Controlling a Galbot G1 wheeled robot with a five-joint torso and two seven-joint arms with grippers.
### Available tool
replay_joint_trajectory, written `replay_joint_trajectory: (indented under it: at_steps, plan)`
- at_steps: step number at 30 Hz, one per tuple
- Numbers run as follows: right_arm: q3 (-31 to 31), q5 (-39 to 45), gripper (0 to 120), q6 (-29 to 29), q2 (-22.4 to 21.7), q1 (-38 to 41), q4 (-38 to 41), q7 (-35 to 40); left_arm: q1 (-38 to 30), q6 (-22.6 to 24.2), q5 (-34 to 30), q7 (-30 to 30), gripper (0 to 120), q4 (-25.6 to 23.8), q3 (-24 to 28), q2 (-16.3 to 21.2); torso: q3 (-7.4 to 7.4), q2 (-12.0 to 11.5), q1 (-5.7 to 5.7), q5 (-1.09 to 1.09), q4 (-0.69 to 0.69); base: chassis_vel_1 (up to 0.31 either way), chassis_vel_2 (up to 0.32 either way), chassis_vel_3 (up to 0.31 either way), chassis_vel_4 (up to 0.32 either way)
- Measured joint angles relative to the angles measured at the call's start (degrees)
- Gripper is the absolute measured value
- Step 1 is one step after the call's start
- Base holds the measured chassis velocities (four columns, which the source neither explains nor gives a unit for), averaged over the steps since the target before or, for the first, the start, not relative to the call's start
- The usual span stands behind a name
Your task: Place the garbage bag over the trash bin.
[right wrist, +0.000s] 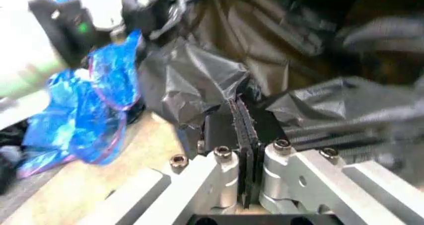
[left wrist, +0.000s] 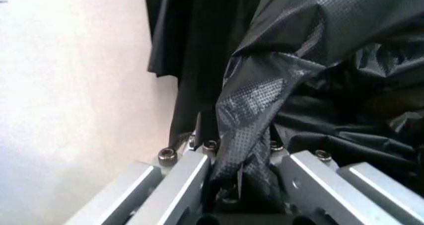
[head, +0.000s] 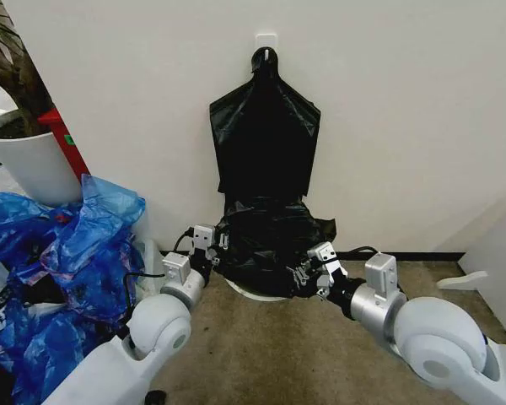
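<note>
Both grippers [head: 218, 251] [head: 306, 274] gripping garbage bag [head: 266, 240]

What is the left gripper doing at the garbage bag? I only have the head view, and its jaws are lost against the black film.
Observer: In the left wrist view the left gripper is shut on the garbage bag. A twisted fold of film runs down between its jaws.
Operator: And the right one?
Observer: The right wrist view shows the right gripper with its jaws closed, pads together. Film bunches at their tips, but I cannot tell whether an edge is caught.
</note>
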Motion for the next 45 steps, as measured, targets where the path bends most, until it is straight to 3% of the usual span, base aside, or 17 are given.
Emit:
replay_joint_trajectory:
  at_steps: [8, 24, 41, 45]
  plan:
    - [1.51, 1.21, 0, -1.35, -0.69, -6.61, 1.19, 1.18, -0.33, 1.04, -2.2, -1.12, 1, -0.72, -1.1, -0.28, 0.0, 0.0, 0.0, 0.0, 0.0, 0.0, 0.0, 0.0, 0.0]
    - [0.51, -6.76, 0, -1.28, 3.02, -14.6, -3.79, 0.01, 0.69, 4.16, -9.32, -3.8, 1, -6.44, -1.91, 0.25, 0.0, 0.0, 0.0, 0.0, 0.0, 0.0, 0.0, 0.0, 0.0]
    - [0.12, -17.54, 0, 2.83, 7.4, -17.78, -11.05, -3.62, 0.38, 11.14, -25.56, -13.94, 1, -11.2, -2.72, 0.72, 0.0, 0.0, 0.0, 0.0, 0.01, 0.0, 0.0, 0.0, 0.0]
    - [0.39, -18.63, 0, 3.54, 7.44, -18.52, -10.85, -3.13, 0.4, 11.67, -26.58, -14.35, 1, -11.07, -2.78, 0.62, 0.0, 0.0, 0.0, 0.01, 0.0, 0.0, 0.0, 0.0, 0.0]
